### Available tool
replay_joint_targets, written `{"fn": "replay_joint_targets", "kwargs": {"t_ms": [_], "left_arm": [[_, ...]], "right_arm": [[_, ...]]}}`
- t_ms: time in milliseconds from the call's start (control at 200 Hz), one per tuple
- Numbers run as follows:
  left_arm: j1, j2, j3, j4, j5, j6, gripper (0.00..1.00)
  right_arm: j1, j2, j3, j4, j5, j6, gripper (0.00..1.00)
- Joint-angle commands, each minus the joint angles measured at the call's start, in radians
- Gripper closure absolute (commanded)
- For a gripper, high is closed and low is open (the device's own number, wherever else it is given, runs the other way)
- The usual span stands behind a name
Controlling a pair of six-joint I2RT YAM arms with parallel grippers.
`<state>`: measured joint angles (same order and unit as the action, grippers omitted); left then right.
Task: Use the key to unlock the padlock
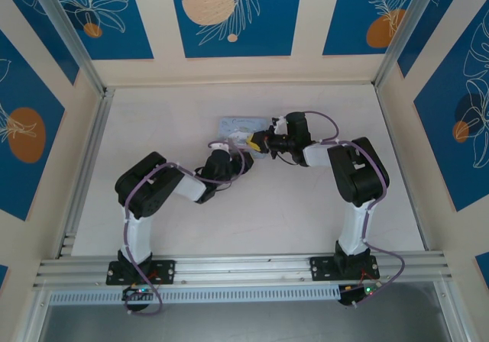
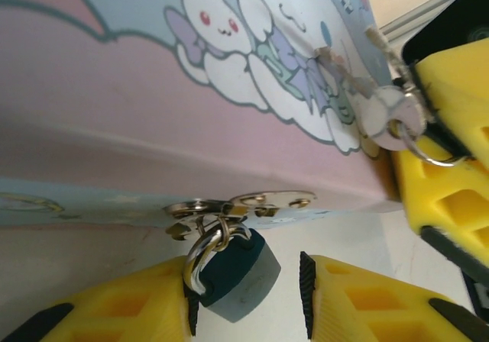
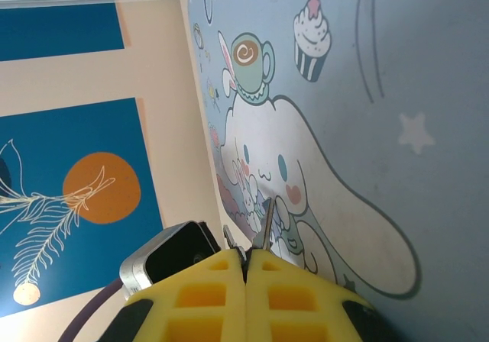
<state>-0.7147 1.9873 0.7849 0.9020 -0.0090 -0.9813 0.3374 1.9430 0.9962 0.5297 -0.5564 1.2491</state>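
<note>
Left wrist view: my left tool (image 2: pixel 248 304) stands open around the padlock (image 2: pixel 233 277); my right tool (image 3: pixel 246 259) pinches the key (image 2: pixel 384 113) nearby, blade aimed past it.

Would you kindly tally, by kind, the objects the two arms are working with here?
padlock: 1
key: 2
tin: 1
Total: 4

Overhead view looks down from behind; both close wrist views share the tin (image 2: pixel 114 90)
</note>
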Motion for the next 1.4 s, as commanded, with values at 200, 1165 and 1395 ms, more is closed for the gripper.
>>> {"fn": "replay_joint_targets", "kwargs": {"t_ms": [200, 1165, 1395], "left_arm": [[-0.022, 0.016, -0.023, 0.143, -0.012, -0.091, 0.57], [-0.063, 0.073, -0.006, 0.048, -0.217, -0.220, 0.61], [-0.066, 0.087, 0.004, 0.035, -0.231, -0.234, 0.68]], "right_arm": [[-0.009, 0.040, -0.007, -0.022, 0.007, 0.011, 1.00], [-0.020, 0.041, -0.018, -0.009, -0.003, 0.016, 1.00], [-0.021, 0.043, -0.024, -0.001, -0.003, 0.019, 1.00]]}}
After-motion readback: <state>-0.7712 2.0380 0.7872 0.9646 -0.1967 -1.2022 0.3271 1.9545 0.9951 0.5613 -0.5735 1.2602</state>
